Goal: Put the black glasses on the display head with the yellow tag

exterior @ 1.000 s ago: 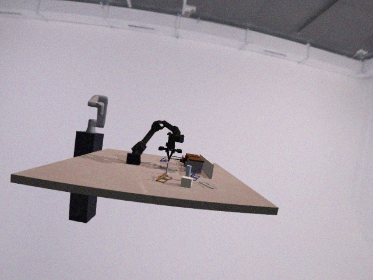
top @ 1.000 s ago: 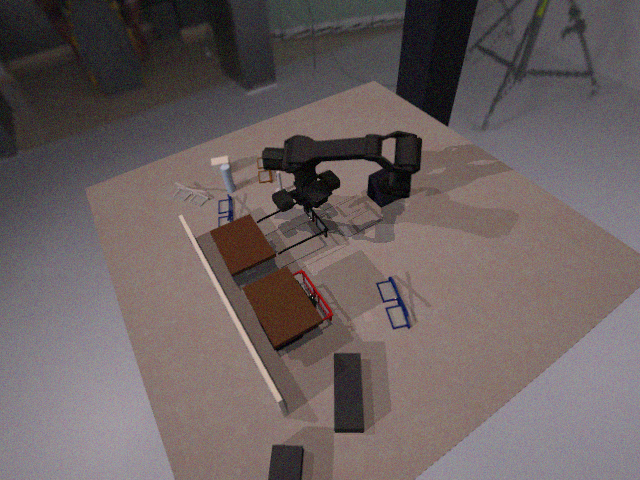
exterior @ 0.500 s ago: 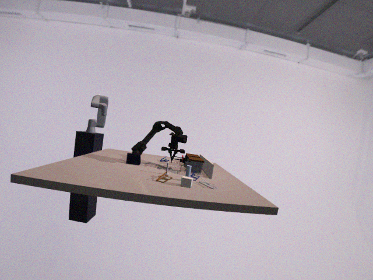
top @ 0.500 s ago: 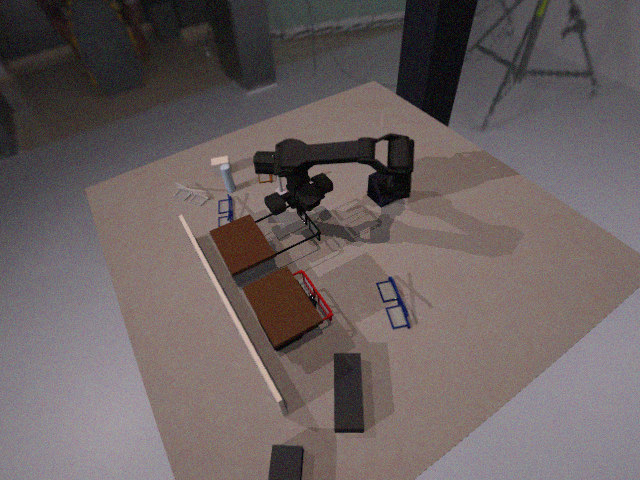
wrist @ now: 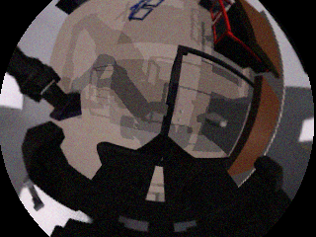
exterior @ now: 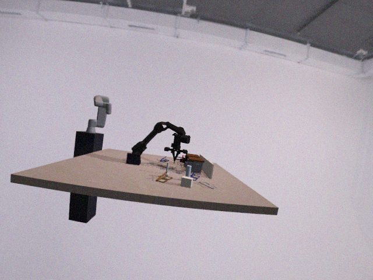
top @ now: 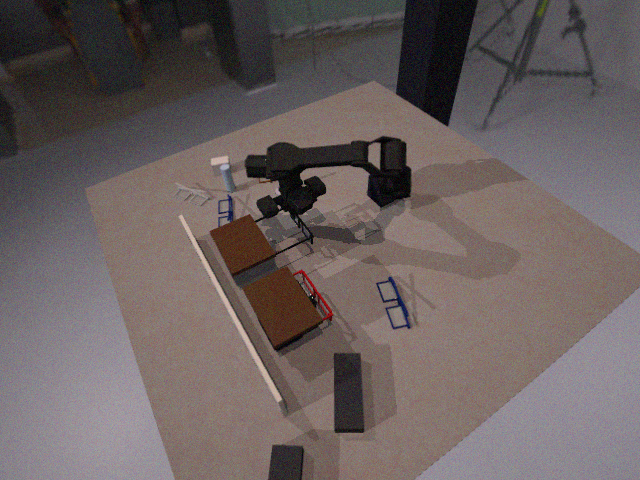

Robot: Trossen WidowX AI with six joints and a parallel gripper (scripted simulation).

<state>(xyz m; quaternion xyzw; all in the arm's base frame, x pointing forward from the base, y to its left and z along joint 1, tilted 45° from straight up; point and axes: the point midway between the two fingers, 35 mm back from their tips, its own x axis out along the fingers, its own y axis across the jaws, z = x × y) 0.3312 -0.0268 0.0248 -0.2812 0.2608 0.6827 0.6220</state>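
Note:
My gripper (top: 296,211) (exterior: 174,161) (wrist: 162,136) is shut on the black glasses (top: 311,238) (wrist: 174,89), holding them by the front above the table. Their temples reach toward the brown-topped head (top: 242,245) (wrist: 266,130) with no glasses on it. The temple tips are at or close to its near side; whether they touch it, I cannot tell. The front stands well off that head. The other brown-topped head (top: 283,307) (wrist: 262,35) wears red glasses (top: 316,292) (wrist: 229,33). No yellow tag is visible in these views. The heads' noses and ears are hidden or too small to tell.
A pale wall (top: 232,312) stands behind the heads. Blue glasses (top: 399,298) lie on the robot's side, another blue pair (top: 230,206) beyond the bare head. A blue cylinder (top: 227,178), white block (exterior: 186,181), orange glasses (exterior: 164,181) and dark blocks (top: 348,392) stand around.

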